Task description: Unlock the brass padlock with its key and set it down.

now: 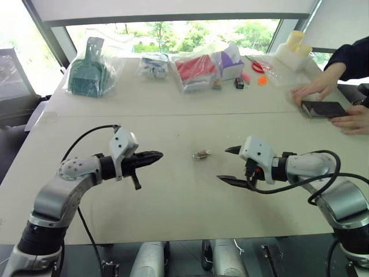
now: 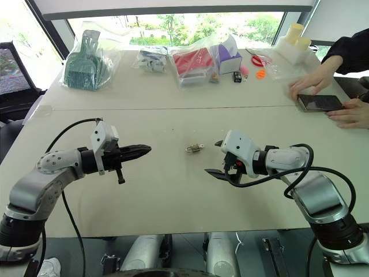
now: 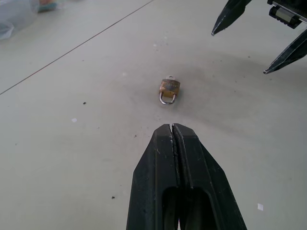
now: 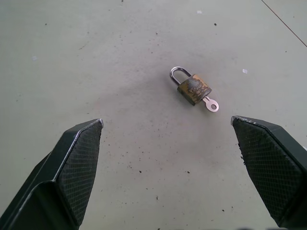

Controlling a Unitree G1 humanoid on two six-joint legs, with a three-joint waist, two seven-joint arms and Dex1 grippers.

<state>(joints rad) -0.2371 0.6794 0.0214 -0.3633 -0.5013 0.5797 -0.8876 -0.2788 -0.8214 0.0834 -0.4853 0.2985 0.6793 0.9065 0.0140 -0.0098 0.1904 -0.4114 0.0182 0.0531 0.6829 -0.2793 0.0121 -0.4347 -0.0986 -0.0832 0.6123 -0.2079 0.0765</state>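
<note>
Two grippers flanked one small lock on the pale table (image 1: 173,202); entries follow.

1. Brass padlock (image 4: 194,89). Lay flat on the bare table, roughly midway between the two grippers and touching neither. Its silvery shackle (image 4: 176,74) appeared seated in the body (whether latched could not be told). Lying out in the open, it probably left room for an approach from either side.

2. Key (image 4: 210,103). Stuck out of the padlock's base, opposite the shackle, its round bow resting on the table. Being already in the keyhole, it likely needed only a turn once the body was steadied.

3. Left gripper (image 1: 155,156). Fingers pressed tight together, nothing between them, tip aimed rightward at the padlock from a short way off. Held above the table, apparently waiting its turn.

4. Right gripper (image 1: 228,165). Jaws spread wide and empty, the padlock framed in the gap ahead of them in the right wrist view. That spread suggested readiness to close on the body or the key.

5. Far-side clutter. Bagged green dustpan (image 1: 87,72), bagged red item (image 1: 195,68), small orange bits (image 1: 262,80), all well apart from the padlock (no part in the job).

6. Person's hands (image 1: 314,92) at the far right, with a dark phone (image 1: 323,108), away from both arms.
</note>
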